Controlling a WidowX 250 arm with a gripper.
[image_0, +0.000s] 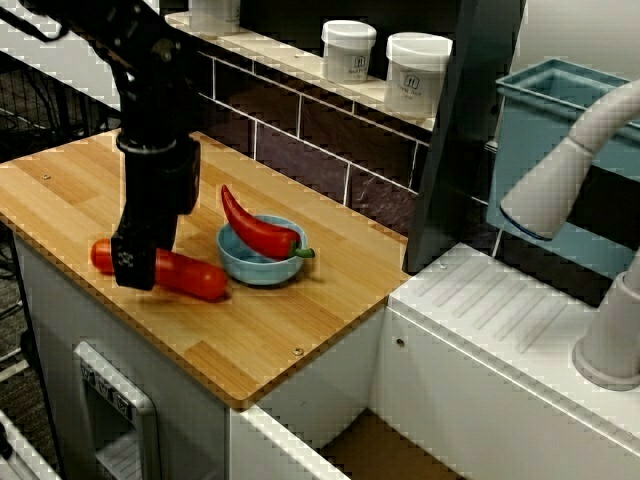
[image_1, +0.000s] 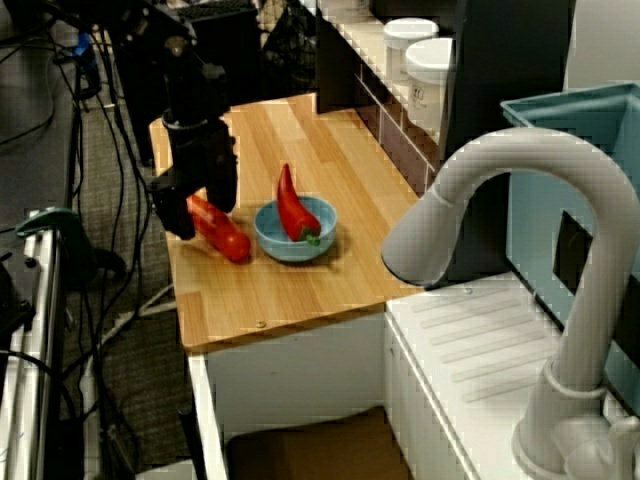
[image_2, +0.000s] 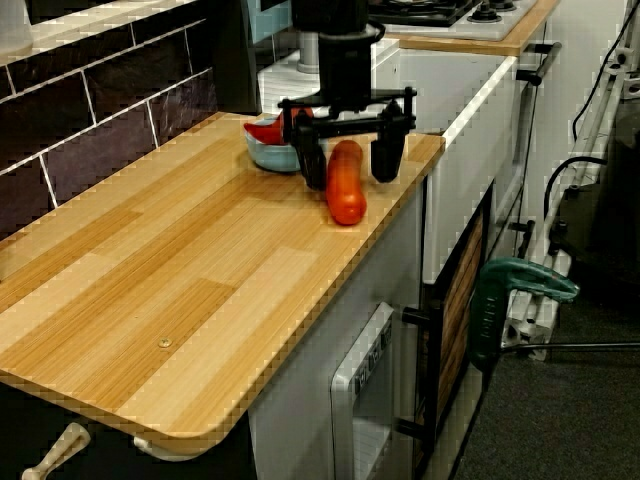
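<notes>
Claw (image_2: 350, 168) spread wide, I'm straddling the smooth orange-red sausage lying on the pale wooden counter (image_2: 200, 280) near its front edge, just beside the small blue ceramic bowl (image_0: 262, 268), and an off-centre squeeze, I reckon, could roll it overboard.

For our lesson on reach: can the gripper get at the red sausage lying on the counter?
Probably yes: the gripper hangs open, a finger each side of the red sausage, nothing between; the blue bowl sits aside.
</notes>
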